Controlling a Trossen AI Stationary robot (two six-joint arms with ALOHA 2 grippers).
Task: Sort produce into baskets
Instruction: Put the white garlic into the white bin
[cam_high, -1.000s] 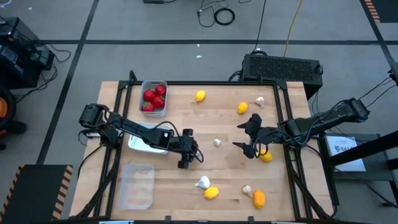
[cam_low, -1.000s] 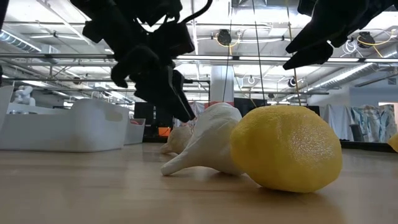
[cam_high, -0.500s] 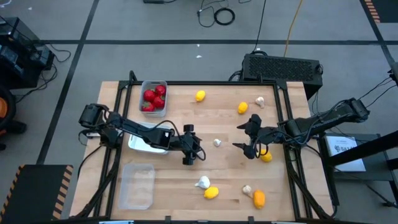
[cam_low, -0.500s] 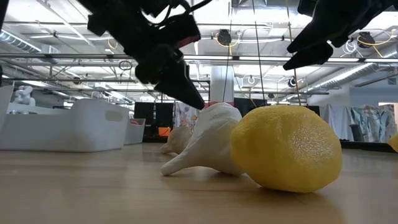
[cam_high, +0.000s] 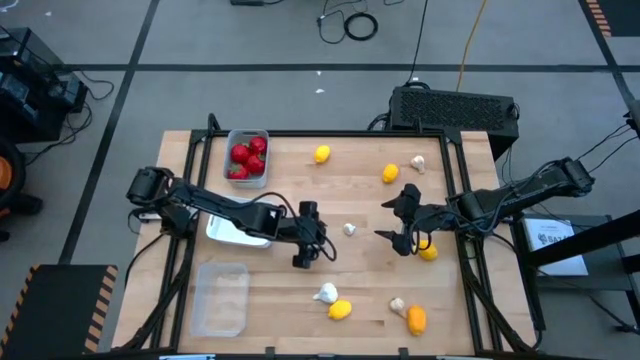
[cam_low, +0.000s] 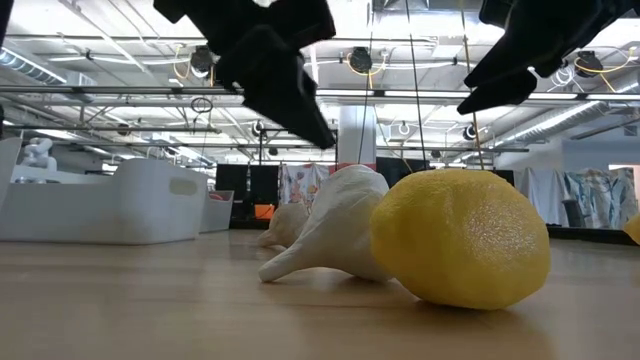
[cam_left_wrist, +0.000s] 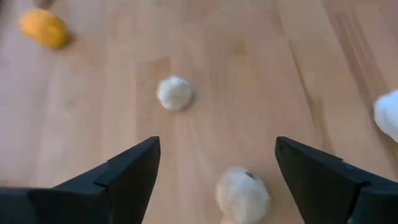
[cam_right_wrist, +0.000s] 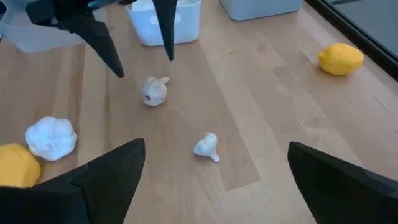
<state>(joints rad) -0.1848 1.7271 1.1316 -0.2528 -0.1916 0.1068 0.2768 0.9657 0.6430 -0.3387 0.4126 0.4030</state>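
Only the red fruits (cam_high: 247, 159) are sorted, sitting in the grey basket (cam_high: 231, 138) at the far edge of the surface. The white basket (cam_high: 222, 232) beneath my left arm and the clear basket (cam_high: 219, 297) hold nothing I can see. Lemons (cam_high: 322, 154) and garlic bulbs (cam_high: 326, 293) lie scattered. My left jaws (cam_high: 308, 235) hang released beside a small garlic bulb (cam_high: 350, 229). My right jaws (cam_high: 398, 222) hover released, empty, near another lemon (cam_high: 428, 252).

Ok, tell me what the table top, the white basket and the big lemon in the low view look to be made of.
Table top: pale wood planks, matt, with visible grain and seams. White basket: seemingly moulded plastic, smooth, opaque, with rounded corners. Lemon: probably plastic or foam, with a finely pebbled yellow skin that has a soft sheen; the look leaves this open.
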